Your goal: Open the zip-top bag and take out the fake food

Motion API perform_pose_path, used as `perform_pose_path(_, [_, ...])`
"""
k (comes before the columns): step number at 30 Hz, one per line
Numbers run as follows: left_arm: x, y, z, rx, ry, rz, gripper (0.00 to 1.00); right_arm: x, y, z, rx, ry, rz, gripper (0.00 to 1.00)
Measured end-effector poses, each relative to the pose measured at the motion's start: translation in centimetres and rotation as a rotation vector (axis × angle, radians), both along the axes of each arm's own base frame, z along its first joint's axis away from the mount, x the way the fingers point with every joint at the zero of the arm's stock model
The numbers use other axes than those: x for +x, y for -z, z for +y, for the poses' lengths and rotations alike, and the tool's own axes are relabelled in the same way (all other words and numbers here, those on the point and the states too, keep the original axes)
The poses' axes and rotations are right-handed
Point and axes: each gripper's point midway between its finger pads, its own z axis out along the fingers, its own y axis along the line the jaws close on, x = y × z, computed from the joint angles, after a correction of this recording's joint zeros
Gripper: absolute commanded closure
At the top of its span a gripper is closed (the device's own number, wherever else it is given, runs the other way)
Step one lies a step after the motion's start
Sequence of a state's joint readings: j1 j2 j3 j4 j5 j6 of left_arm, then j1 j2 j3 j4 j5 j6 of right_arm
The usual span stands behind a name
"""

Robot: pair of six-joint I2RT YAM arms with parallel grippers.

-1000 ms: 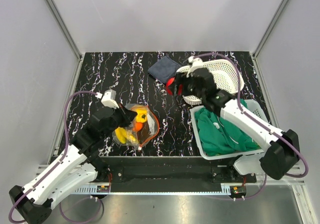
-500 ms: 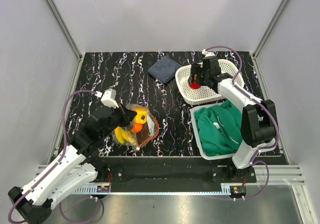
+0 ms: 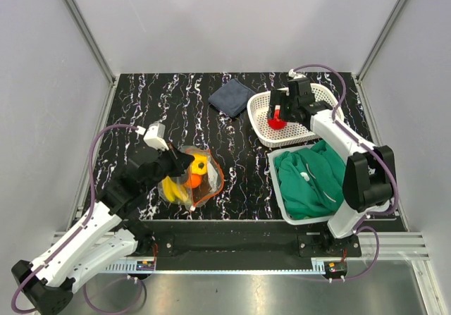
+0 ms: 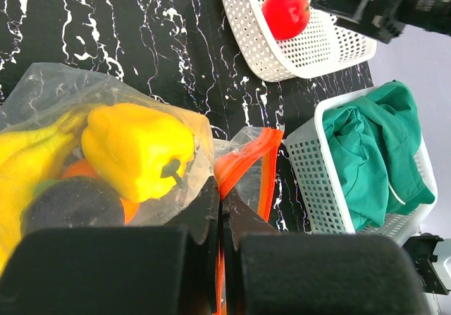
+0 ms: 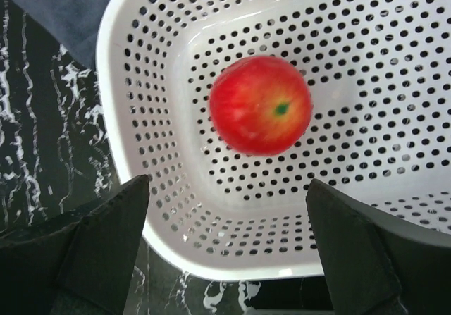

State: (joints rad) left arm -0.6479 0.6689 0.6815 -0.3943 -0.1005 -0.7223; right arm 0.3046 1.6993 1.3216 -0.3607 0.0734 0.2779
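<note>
At the left of the black marbled table, the left arm reaches forward low from its base with the elbow bent. The left gripper has its fingers pressed together on the clear plastic of the zip-top bag, just beside the red-orange zip strip. One bag lies on the table near the front edge, its mouth turned to the right. Four kinds of fake food show inside it: one yellow pepper, yellow bananas, whose number I cannot tell, one orange and one dark round fruit.

Further right, at the back, one dark blue cloth lies flat on the table. Two white perforated baskets follow. The far basket holds one red apple, lying loose on its floor. The right arm stretches far forward over this basket. The right gripper hangs above the apple with its fingers spread wide, touching nothing. The near basket holds one crumpled green cloth.
</note>
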Motion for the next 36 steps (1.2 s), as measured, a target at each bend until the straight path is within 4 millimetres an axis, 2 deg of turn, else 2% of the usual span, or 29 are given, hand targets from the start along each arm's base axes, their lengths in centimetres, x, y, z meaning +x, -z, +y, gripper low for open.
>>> perform_pose_path(2, [0.0, 0.0, 0.0, 0.001, 0.000, 0.002, 1.00, -0.7, -0.9, 0.3, 0.023, -0.014, 0.001, 0.00])
perform_pose_path(5, [0.0, 0.1, 0.0, -0.002, -0.002, 0.004, 1.00, -2.4, -3.6, 2.0, 0.087, -0.060, -0.030, 0.00])
perform_pose_path(8, [0.1, 0.2, -0.1, -0.001, -0.004, 0.012, 1.00, -5.7, -6.5, 6.1, 0.131, -0.157, -0.084, 0.00])
perform_pose_path(9, [0.2, 0.3, -0.1, 0.000, -0.004, 0.015, 1.00, -7.3, -7.6, 7.6, 0.156, -0.194, -0.103, 0.00])
perform_pose_path(10, [0.2, 0.3, -0.2, 0.000, -0.005, 0.017, 1.00, -10.0, -8.5, 10.8, 0.186, -0.283, -0.108, 0.00])
perform_pose_path(13, [0.2, 0.3, -0.2, -0.004, -0.007, 0.021, 1.00, -15.4, -10.1, 14.7, 0.292, -0.388, -0.099, 0.10])
perform_pose_path(14, [0.2, 0.3, -0.2, -0.008, -0.008, 0.020, 1.00, -17.2, -10.2, 15.3, 0.335, -0.403, -0.081, 0.18])
perform_pose_path(17, [0.2, 0.3, -0.3, -0.011, -0.010, 0.022, 1.00, -20.8, -10.2, 17.4, 0.452, -0.431, -0.038, 0.31])
perform_pose_path(20, [0.3, 0.3, -0.3, -0.016, -0.014, 0.027, 1.00, -23.9, -8.6, 20.2, 0.523, -0.476, 0.034, 0.43])
perform_pose_path(22, [0.3, 0.3, -0.3, -0.019, -0.016, 0.029, 1.00, -25.3, -7.0, 21.8, 0.534, -0.502, 0.079, 0.44])
perform_pose_path(23, [0.3, 0.3, -0.4, -0.021, -0.016, 0.029, 1.00, -25.8, -6.3, 22.8, 0.533, -0.517, 0.097, 0.44])
perform_pose_path(24, [0.4, 0.2, -0.4, -0.024, -0.016, 0.027, 1.00, -26.3, -5.5, 23.7, 0.528, -0.533, 0.111, 0.51])
perform_pose_path(25, [0.4, 0.1, -0.4, -0.025, -0.016, 0.025, 1.00, -26.7, -4.8, 24.5, 0.522, -0.548, 0.122, 0.53])
perform_pose_path(28, [0.5, 0.0, -0.5, -0.032, -0.016, 0.022, 1.00, -27.5, -2.9, 26.1, 0.503, -0.572, 0.152, 0.61])
perform_pose_path(32, [0.5, 0.0, -0.6, -0.037, -0.018, 0.022, 1.00, -26.2, -1.8, 27.2, 0.498, -0.545, 0.116, 0.73])
perform_pose_path(36, [0.6, 0.2, -0.8, -0.051, -0.016, 0.025, 1.00, -24.4, -2.0, 28.2, 0.516, -0.530, 0.022, 0.69])
